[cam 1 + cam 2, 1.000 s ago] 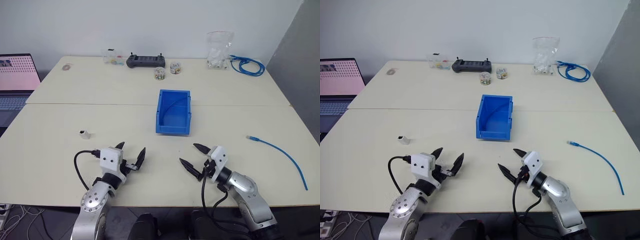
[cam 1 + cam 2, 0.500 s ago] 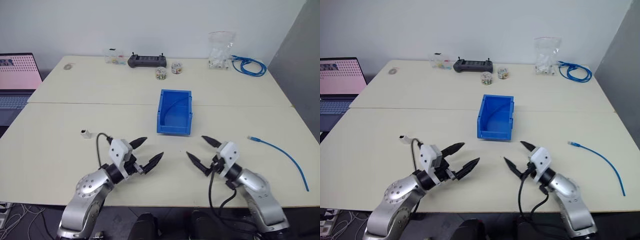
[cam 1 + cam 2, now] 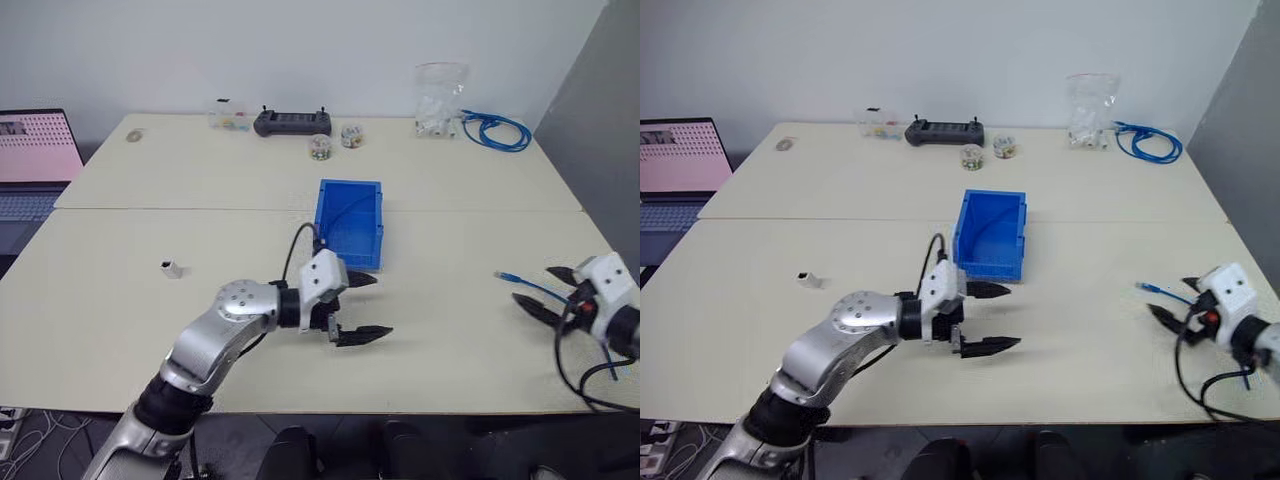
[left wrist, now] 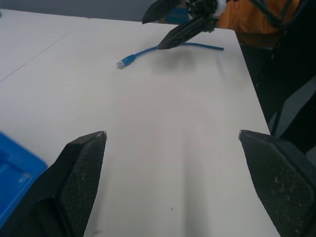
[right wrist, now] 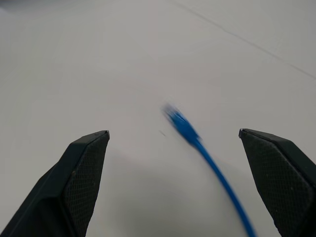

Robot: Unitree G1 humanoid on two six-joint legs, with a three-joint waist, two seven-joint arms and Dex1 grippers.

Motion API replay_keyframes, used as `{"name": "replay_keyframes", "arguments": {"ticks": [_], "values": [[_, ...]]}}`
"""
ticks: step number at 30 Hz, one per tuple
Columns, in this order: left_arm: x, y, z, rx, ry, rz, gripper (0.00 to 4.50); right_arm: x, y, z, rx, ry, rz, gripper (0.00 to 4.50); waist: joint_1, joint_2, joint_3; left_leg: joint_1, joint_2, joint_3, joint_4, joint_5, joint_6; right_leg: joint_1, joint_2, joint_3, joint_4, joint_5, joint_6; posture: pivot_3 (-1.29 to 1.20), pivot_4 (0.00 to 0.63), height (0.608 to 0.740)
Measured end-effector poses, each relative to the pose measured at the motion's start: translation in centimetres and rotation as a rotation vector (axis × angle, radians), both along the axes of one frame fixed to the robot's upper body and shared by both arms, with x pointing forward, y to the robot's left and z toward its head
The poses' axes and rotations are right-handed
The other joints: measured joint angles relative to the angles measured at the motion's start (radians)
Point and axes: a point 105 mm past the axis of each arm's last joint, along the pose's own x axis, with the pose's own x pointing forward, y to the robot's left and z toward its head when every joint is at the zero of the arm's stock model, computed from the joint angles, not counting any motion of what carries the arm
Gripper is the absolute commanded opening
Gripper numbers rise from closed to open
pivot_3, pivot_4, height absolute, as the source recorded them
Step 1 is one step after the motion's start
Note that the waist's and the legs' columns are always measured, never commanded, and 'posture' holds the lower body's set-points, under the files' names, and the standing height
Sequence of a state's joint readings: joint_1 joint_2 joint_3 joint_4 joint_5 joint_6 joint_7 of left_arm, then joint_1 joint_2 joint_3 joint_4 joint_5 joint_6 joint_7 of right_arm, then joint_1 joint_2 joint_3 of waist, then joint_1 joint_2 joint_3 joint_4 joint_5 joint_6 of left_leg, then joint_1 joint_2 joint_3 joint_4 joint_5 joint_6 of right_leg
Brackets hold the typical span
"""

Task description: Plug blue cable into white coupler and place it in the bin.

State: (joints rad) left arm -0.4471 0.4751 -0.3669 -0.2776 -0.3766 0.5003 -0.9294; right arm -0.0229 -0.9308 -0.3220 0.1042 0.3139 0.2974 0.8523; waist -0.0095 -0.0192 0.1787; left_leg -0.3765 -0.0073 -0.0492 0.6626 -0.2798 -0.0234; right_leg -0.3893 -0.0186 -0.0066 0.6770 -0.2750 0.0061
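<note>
Bin [image 3: 349, 222] mid-table; coupler [image 3: 171, 268] left of it, cable [image 3: 520, 281] right.

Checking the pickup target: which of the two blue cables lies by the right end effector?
The single thin blue cable stretched out loose; the other is a coiled bundle at the table's far edge.

A laptop [image 3: 35, 165] with a pink screen sits at the left edge, off the table [image 3: 150, 190]. Along the far edge stand a clear box [image 3: 228, 115], a black controller [image 3: 293, 122] and two small jars [image 3: 334, 140]; further right, a clear bag [image 3: 440, 100] just beside a blue coil [image 3: 495, 130]
</note>
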Motion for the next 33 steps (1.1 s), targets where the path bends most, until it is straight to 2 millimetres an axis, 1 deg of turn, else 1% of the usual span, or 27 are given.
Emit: {"name": "replay_keyframes", "arguments": {"ticks": [2, 6, 10, 11, 13, 15, 16, 18, 21, 23, 24, 25, 26, 27, 28, 29, 31, 33], "values": [[0.0, -0.6, 0.0, 0.012, -0.008, -0.022, 4.5, 0.3, -1.2, -0.3, -0.006, 0.031, -0.016, 4.47, -0.003, 0.0, 0.0, 0.0, 0.001, 0.0, 0.0, 0.0, 0.0, 0.0, 0.0, 0.0, 0.0, 0.0, -0.001, 0.0, 0.15, 0.74], [0.2, -1.1, 0.5, 0.031, -0.023, -0.046, 4.5, 0.5, -3.1, -1.9, 0.01, 0.155, -0.049, 4.47, -0.006, 0.001, 0.0, 0.0, 0.0, -0.001, 0.0, 0.0, 0.0, 0.0, 0.0, 0.0, 0.001, 0.002, -0.005, 0.0, 0.15, 0.74], [0.4, -1.3, 0.5, 0.037, -0.016, -0.044, 4.5, 0.4, -4.2, -3.0, 0.001, 0.249, -0.064, 4.47, -0.008, 0.001, 0.0, 0.0, 0.0, -0.001, 0.0, 0.0, 0.0, 0.0, -0.001, 0.0, 0.001, 0.002, -0.004, 0.0, 0.15, 0.74], [0.5, -1.3, 0.4, 0.041, -0.014, -0.043, 4.5, 0.5, -4.3, -2.9, 0.009, 0.255, -0.065, 4.19, -0.009, 0.001, 0.0, 0.0, 0.0, -0.001, 0.0, 0.0, 0.0, 0.0, -0.001, 0.001, 0.001, 0.002, -0.004, 0.0, 0.15, 0.74], [0.5, -1.3, 0.4, 0.047, -0.016, -0.043, 4.5, 1.0, -4.6, -2.9, 0.017, 0.265, -0.083, 3.96, -0.012, 0.001, 0.0, 0.0, 0.0, -0.001, 0.0, 0.0, 0.0, 0.0, -0.001, 0.0, 0.001, 0.002, -0.004, 0.0, 0.15, 0.74], [0.4, -1.3, 0.4, 0.049, -0.015, -0.05, 4.5, 1.2, -4.8, -2.9, 0.034, 0.284, -0.097, 3.36, -0.013, 0.001, 0.0, 0.0, 0.0, -0.001, 0.0, 0.0, 0.0, 0.001, -0.001, 0.0, 0.001, 0.001, -0.004, 0.0, 0.15, 0.74], [0.4, -1.3, 0.4, 0.05, -0.013, -0.052, 4.5, 1.2, -4.8, -2.9, 0.046, 0.294, -0.1, 3.16, -0.013, 0.001, 0.0, 0.0, 0.0, -0.001, 0.0, 0.0, 0.0, 0.001, -0.001, 0.0, 0.001, 0.002, -0.004, 0.0, 0.15, 0.74], [0.3, -1.4, 0.4, 0.048, -0.011, -0.057, 4.5, 1.2, -4.9, -3.0, 0.069, 0.312, -0.108, 2.61, -0.013, 0.001, 0.0, 0.0, 0.0, -0.001, 0.0, 0.0, 0.0, 0.001, -0.001, 0.0, 0.001, 0.002, -0.004, 0.0, 0.15, 0.74], [0.2, -1.5, 0.4, 0.046, -0.011, -0.06, 4.5, 1.3, -5.0, -3.0, 0.083, 0.324, -0.114, 1.98, -0.013, 0.001, 0.0, 0.0, 0.0, -0.001, 0.001, 0.0, 0.0, 0.001, -0.002, 0.0, 0.001, 0.002, -0.004, 0.0, 0.15, 0.74], [0.2, -1.5, 0.4, 0.047, -0.009, -0.062, 4.5, 1.3, -5.0, -3.0, 0.079, 0.329, -0.108, 1.43, -0.013, 0.001, 0.0, 0.001, 0.0, -0.002, 0.001, 0.0, -0.001, 0.001, -0.002, 0.0, 0.001, 0.002, -0.004, 0.0, 0.15, 0.74], [0.2, -1.5, 0.4, 0.048, -0.009, -0.062, 4.5, 1.3, -5.0, -3.0, 0.076, 0.331, -0.104, 1.23, -0.014, 0.001, 0.0, 0.001, 0.0, -0.002, 0.001, 0.0, -0.001, 0.001, -0.001, 0.0, 0.001, 0.001, -0.004, 0.0, 0.15, 0.74], [0.2, -1.5, 0.4, 0.049, -0.008, -0.062, 4.5, 1.3, -5.0, -3.0, 0.074, 0.334, -0.097, 0.91, -0.014, 0.001, 0.0, 0.001, 0.0, -0.002, 0.001, 0.0, -0.001, 0.001, -0.001, 0.0, 0.001, 0.001, -0.004, 0.0, 0.15, 0.74], [0.2, -1.4, 0.4, 0.049, -0.007, -0.062, 4.5, 1.3, -4.9, -3.0, 0.071, 0.336, -0.087, 0.74, -0.014, 0.001, 0.0, 0.001, 0.0, -0.001, 0.001, 0.0, -0.001, 0.001, -0.001, 0.0, 0.001, 0.001, -0.004, 0.0, 0.15, 0.74], [0.2, -1.4, 0.4, 0.05, -0.007, -0.063, 4.5, 1.3, -4.8, -3.0, 0.071, 0.337, -0.079, 0.39, -0.014, 0.001, 0.0, 0.001, 0.0, -0.002, 0.001, 0.0, -0.001, 0.001, -0.001, 0.0, 0.001, 0.001, -0.004, 0.0, 0.15, 0.74], [0.2, -1.4, 0.3, 0.051, -0.003, -0.063, 4.5, 1.2, -4.7, -3.0, 0.071, 0.339, -0.069, 0.26, -0.014, 0.001, 0.0, 0.001, 0.0, -0.001, 0.001, 0.0, -0.001, 0.001, -0.002, 0.0, 0.001, 0.001, -0.003, 0.0, 0.15, 0.74], [0.2, -1.4, 0.3, 0.053, 0.004, -0.063, 4.5, 1.2, -4.6, -3.0, 0.071, 0.342, -0.058, 0.01, -0.014, 0.001, 0.0, 0.001, 0.0, -0.002, 0.001, 0.0, -0.001, 0.001, -0.002, 0.0, 0.001, 0.001, -0.003, 0.0, 0.15, 0.74], [0.1, -1.3, 0.2, 0.053, 0.013, -0.066, 4.5, 1.2, -4.4, -3.0, 0.052, 0.339, -0.031, 0.01, -0.014, 0.001, 0.0, 0.001, 0.0, -0.002, 0.001, 0.0, -0.001, 0.001, -0.001, 0.0, 0.001, 0.0, -0.002, 0.0, 0.15, 0.74], [0.1, -0.6, -0.3, 0.056, 0.033, -0.053, 4.5, 1.1, -3.8, -3.0, 0.026, 0.34, 0.014, 0.01, -0.017, 0.001, 0.0, 0.002, 0.001, -0.002, 0.0, 0.0, -0.001, 0.001, -0.001, 0.0, 0.001, -0.001, 0.0, 0.0, 0.15, 0.74]]}}
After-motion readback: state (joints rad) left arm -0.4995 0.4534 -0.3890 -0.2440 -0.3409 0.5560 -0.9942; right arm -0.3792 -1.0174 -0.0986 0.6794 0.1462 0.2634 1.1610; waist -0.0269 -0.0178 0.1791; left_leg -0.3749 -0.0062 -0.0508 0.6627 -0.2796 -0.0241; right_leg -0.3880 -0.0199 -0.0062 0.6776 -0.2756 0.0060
